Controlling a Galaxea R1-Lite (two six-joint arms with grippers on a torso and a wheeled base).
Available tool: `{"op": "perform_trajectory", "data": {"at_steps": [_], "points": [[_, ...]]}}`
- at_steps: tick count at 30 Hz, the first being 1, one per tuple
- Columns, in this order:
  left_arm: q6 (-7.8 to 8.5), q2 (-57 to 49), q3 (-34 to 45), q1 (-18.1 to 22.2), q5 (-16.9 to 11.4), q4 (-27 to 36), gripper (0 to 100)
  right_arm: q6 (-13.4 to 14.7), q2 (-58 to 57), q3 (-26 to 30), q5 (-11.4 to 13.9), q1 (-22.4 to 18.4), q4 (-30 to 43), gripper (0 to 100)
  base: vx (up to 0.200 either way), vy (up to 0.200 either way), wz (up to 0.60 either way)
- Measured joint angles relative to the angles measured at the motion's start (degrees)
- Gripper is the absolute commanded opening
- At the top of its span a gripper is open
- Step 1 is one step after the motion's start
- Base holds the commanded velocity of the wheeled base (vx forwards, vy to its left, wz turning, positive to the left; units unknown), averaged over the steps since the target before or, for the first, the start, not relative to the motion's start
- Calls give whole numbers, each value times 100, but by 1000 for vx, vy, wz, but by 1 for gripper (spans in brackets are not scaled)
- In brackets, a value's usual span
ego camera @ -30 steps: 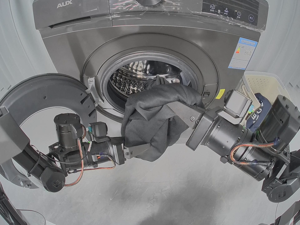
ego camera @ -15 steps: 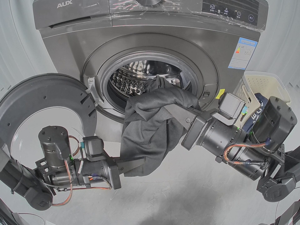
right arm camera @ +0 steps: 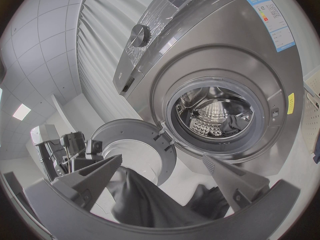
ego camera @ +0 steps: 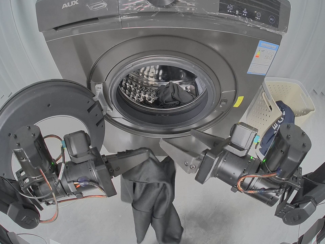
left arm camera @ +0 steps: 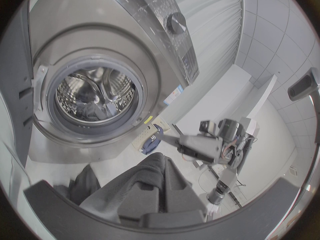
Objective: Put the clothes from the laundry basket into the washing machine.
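The washing machine (ego camera: 162,51) stands with its door (ego camera: 50,99) swung open to the left. A dark garment (ego camera: 172,94) lies inside the drum (right arm camera: 216,114). My left gripper (ego camera: 144,155) sits below the door opening, shut on a dark grey garment (ego camera: 152,194) that hangs down to the floor; in the left wrist view that gripper (left arm camera: 163,170) pinches the garment's cloth (left arm camera: 133,180). My right gripper (ego camera: 176,136) is open just right of the garment, with nothing between its fingers (right arm camera: 230,180). The cream laundry basket (ego camera: 291,88) stands at the right with a dark blue garment (ego camera: 279,122) over its rim.
The open door sits close behind my left arm. Grey floor (ego camera: 220,214) spreads in front of the machine. A white curtain (ego camera: 20,51) hangs behind the machine on both sides.
The right gripper has let go of the grey garment and opened. The left arm has risen and the right has dropped; both have pulled back from the drum opening, and the garment now hangs from the left gripper alone.
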Motion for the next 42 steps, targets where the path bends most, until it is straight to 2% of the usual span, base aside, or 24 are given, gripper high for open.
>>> {"op": "perform_trajectory", "data": {"at_steps": [8,18,23,35,42], "points": [[-28,-22,-345,6,378,-2,0,-356,-210,577,24,-91,-4,100,0,0,0],[-41,-100,-434,6,408,-6,0,-514,-284,850,41,-217,-15,100,0,0,0],[-41,-149,-452,4,405,-28,0,-794,-256,1015,151,-271,-17,100,0,0,0],[-57,-166,-461,-7,383,-187,0,-868,179,930,180,-361,-107,100,0,0,0],[-158,-177,-456,0,360,-215,0,-870,341,825,180,-347,-148,100,0,0,0]]}}
